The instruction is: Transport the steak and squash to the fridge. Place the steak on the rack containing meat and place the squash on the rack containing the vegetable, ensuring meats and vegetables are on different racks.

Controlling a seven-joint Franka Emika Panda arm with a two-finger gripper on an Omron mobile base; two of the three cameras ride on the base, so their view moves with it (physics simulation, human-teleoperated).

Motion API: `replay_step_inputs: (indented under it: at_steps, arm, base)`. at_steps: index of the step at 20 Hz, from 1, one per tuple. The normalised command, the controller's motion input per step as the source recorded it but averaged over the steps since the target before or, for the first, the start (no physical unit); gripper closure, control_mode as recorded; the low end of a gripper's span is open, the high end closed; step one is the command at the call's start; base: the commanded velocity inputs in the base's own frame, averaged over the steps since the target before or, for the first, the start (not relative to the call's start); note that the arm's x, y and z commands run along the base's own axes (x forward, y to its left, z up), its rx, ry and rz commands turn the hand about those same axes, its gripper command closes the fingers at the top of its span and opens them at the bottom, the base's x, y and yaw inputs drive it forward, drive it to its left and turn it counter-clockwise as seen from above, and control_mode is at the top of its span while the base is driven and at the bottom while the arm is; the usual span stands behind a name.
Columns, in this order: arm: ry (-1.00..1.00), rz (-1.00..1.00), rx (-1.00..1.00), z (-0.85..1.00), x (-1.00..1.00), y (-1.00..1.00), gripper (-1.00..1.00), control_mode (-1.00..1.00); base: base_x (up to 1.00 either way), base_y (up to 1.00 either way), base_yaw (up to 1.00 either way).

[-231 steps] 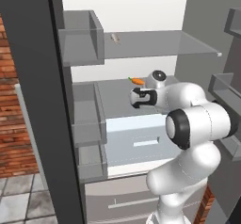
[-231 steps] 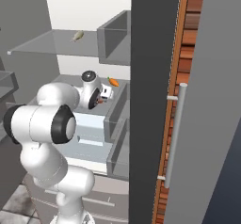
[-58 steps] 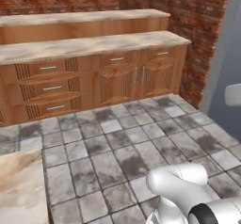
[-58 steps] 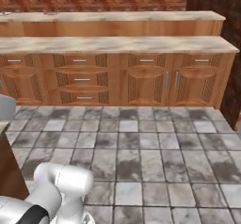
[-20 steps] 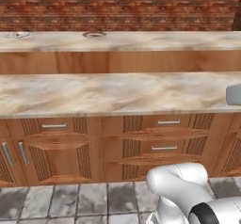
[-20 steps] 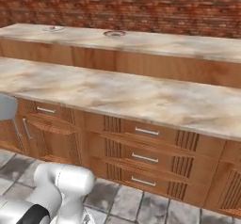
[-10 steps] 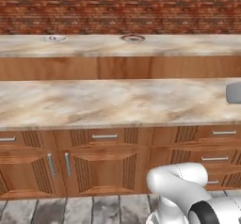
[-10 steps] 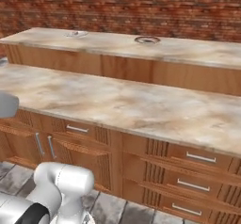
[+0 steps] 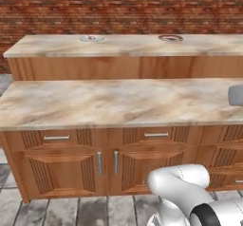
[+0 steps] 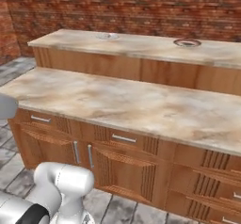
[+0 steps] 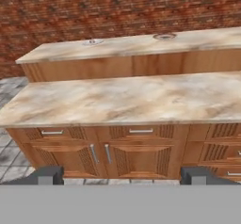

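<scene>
Hand view looks at a bare marble tabletop (image 11: pixel 122 98) over wooden cabinet doors (image 11: pixel 101 155), a higher tabletop (image 11: pixel 141 43) behind it before a brick wall (image 11: pixel 94 6). Jaws stand wide apart, clamping nothing.

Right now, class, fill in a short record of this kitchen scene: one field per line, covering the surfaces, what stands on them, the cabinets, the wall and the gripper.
near counter: marbled beige top, bare
rear counter: higher marbled ledge behind it
on rear counter: two small round dishes, one pale, one darker
cabinets: wooden doors and drawers, silver handles
wall: red brick
floor: grey stone tiles
gripper: open, holding nothing
</scene>
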Motion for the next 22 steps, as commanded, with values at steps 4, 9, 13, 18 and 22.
replay_step_inputs:
  at_steps: [4,9,13,18,22]
  arm:
    - [0.0,0.0,0.0,0.0,0.0,0.0,-1.0,1.0]
    - [0.0,0.0,0.0,0.0,0.0,0.0,-1.0,1.0]
    - [0.0,0.0,0.0,0.0,0.0,0.0,-1.0,1.0]
    - [0.0,0.0,0.0,0.0,0.0,0.0,-1.0,1.0]
    - [0.0,0.0,0.0,0.0,0.0,0.0,-1.0,1.0]
  base:
    - [0.0,1.0,0.0]
    - [-0.01,1.0,0.0]
    - [-0.01,1.0,0.0]
    - [0.03,1.0,0.0]
    - [0.57,1.0,0.0]
